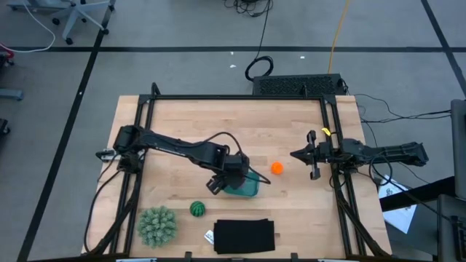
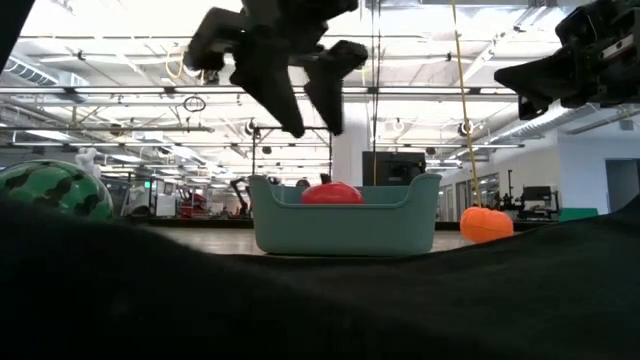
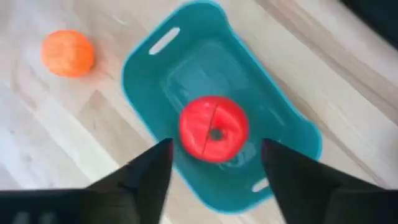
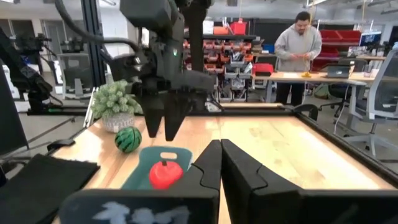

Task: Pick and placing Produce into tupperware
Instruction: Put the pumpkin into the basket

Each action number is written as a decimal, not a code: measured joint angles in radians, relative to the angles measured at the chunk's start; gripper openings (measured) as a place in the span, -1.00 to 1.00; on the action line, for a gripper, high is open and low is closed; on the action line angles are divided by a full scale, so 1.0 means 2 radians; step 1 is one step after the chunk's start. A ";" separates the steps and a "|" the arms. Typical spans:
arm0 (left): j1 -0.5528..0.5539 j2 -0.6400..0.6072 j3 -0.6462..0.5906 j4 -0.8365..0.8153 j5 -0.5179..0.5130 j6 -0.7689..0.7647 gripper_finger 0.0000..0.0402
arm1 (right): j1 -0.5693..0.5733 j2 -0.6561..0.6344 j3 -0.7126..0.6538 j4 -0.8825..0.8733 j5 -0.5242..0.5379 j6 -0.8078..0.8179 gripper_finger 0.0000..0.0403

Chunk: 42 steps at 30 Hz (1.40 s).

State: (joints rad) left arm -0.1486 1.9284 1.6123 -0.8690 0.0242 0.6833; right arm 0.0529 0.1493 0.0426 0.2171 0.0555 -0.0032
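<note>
nearest the front edge lie a black mat (image 1: 245, 236) and a spiky potted plant, with the striped green ball (image 1: 197, 209) just behind. the left gripper (image 2: 300, 105) hangs spread and empty over the teal tub (image 3: 273, 118), which holds the red fruit (image 3: 213, 128). the orange ball (image 1: 277, 168) sits right of the tub. the right gripper (image 4: 220, 163), fingers pressed together, waits at the right edge.

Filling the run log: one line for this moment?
left tool: open, above tub | tomato: in tub | orange, melon: on table | right tool: shut, idle
</note>
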 joint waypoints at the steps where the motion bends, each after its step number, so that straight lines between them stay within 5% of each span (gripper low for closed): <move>1: 0.000 -0.002 -0.001 -0.008 0.000 -0.006 0.04 | 0.000 0.002 0.000 0.004 0.000 0.000 -1.00; 11: 0.002 -0.016 -0.001 -0.036 0.000 -0.022 -0.95 | 0.000 0.012 0.000 0.015 0.000 0.000 -1.00; 18: 0.005 -0.042 -0.001 -0.059 -0.013 -0.047 -0.99 | 0.000 0.014 0.000 0.023 -0.001 0.000 -1.00; 25: 0.003 -0.144 -0.046 -0.034 -0.030 -0.093 -0.99 | 0.000 0.015 0.000 0.024 -0.003 0.000 -1.00; 32: 0.002 -0.295 -0.203 0.118 -0.049 -0.168 -1.00 | 0.001 0.015 0.000 0.022 -0.004 0.000 -1.00; 42: -0.016 -0.485 -0.453 0.366 -0.146 -0.242 -1.00 | 0.001 0.020 0.000 0.019 -0.004 -0.004 -1.00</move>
State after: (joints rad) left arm -0.1802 0.9580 0.7056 -0.1377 -0.2685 0.1997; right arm 0.0542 0.1887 0.0427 0.2554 0.0475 -0.0121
